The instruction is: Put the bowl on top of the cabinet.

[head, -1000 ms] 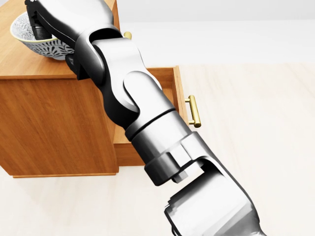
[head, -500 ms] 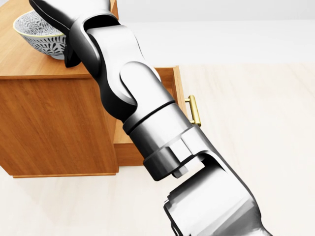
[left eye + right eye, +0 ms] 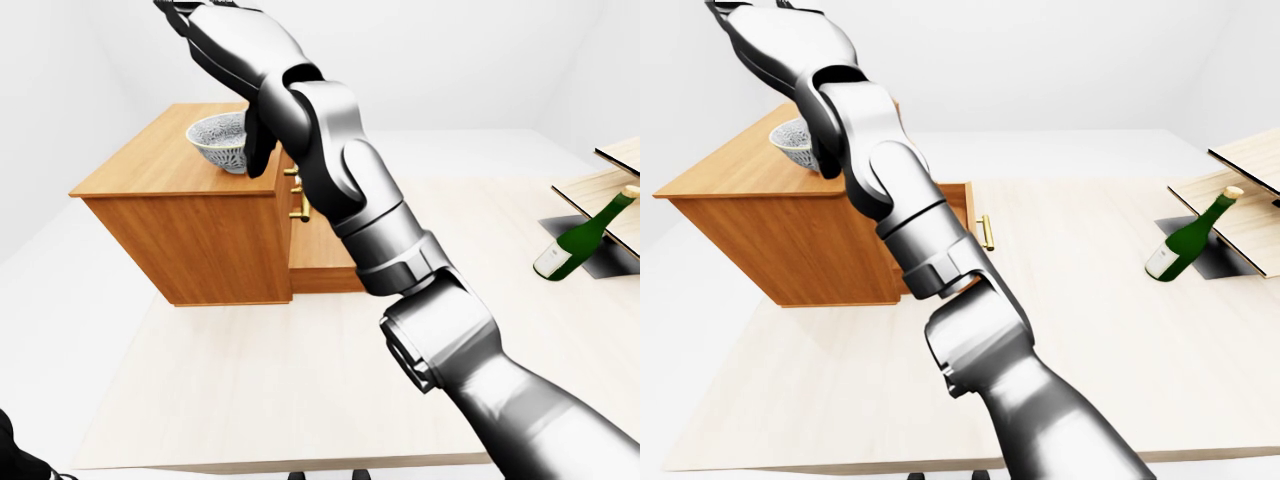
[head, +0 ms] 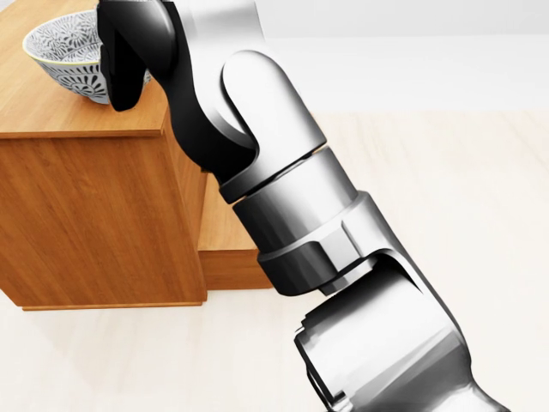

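Observation:
A white bowl [image 3: 215, 140] with a dark blue pattern stands upright on the top of the wooden cabinet [image 3: 150, 172], near its right edge. My right arm reaches up over the cabinet. Its hand [image 3: 192, 10] hangs above the bowl, clear of it, partly cut by the top edge of the left-eye view; the fingers look spread and hold nothing. In the head view the bowl [image 4: 60, 50] shows at the top left, partly behind my dark wrist. A dark shape [image 3: 12, 452] at the bottom left of the left-eye view may be my left hand.
The cabinet's lower drawer [image 3: 958, 225] is pulled out to the right, with a gold handle [image 3: 986, 232]. A green bottle [image 3: 582, 238] leans on a dark mat [image 3: 602, 262] under wooden boards [image 3: 612, 182] at the far right. All rests on a pale table [image 3: 250, 370].
My right hand came out of the bowl and rose above it. The bowl stays on the cabinet top. The forearm swung up and now hides the drawer handle in the head view.

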